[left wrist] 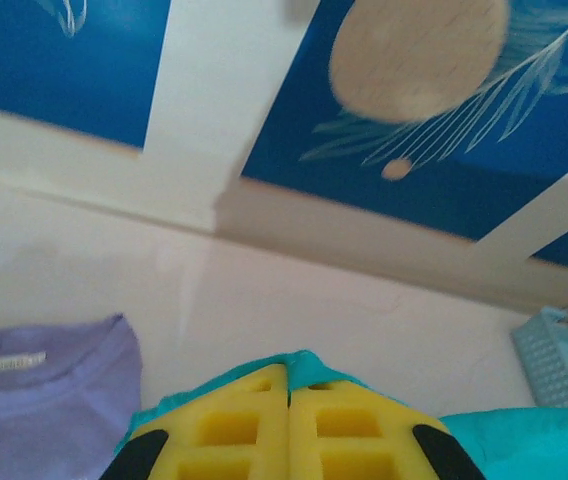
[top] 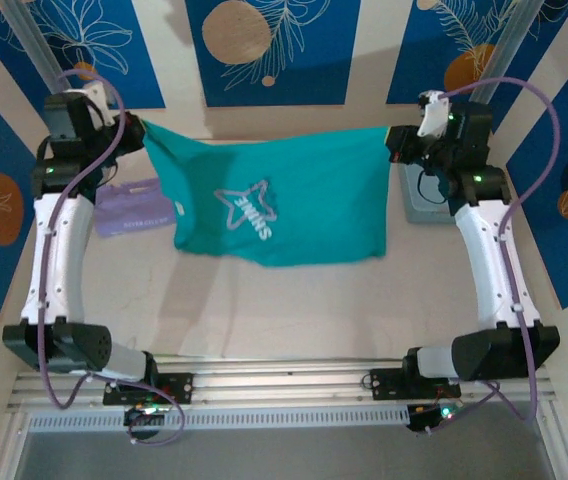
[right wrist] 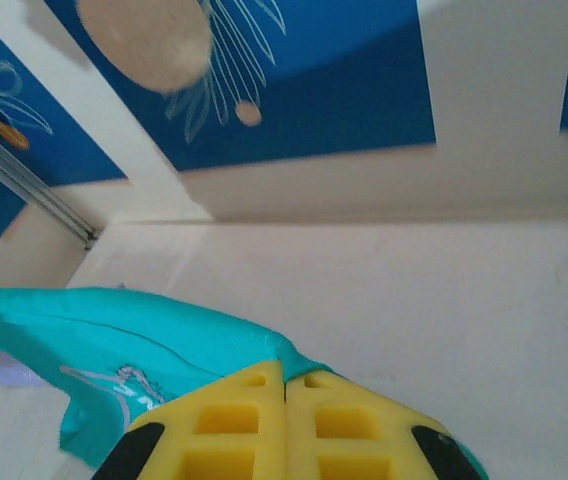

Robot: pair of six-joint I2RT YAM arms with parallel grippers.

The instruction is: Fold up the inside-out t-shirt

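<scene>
Because the inside-out t-shirt [top: 294, 205] hangs by two pinched top corners alone, the main risk, as I judge it, is a slip. The fabric is soft and each hold takes only a small bite of cloth. If the arms pull further apart or drop unevenly, one corner could slide out and the shirt would fall in a heap on the worktop [top: 294, 310]. A second risk lies at the left, where the lavender garment [top: 132, 208] rests just beside the shirt's hanging left edge. Lowering the shirt toward that side could drape it over that piece or drag it along. At the far right a pale blue basket [left wrist: 564, 350] stands near the right arm, and a swing that way could catch it.

Both arms reach up toward the far side of the worktop, wrists turned inward to face each other across the shirt. The left hand [top: 136, 125] has its yellow pads [left wrist: 229, 425] pressed together on the top left corner, with teal cloth showing just past the tips. The right hand [top: 392, 140] is likewise pressed together, pinching the top right corner. The shirt spans the gap between them, nearly taut along its top edge, with its pale star print toward the top camera. Whether the hem touches the worktop I cannot tell.
</scene>
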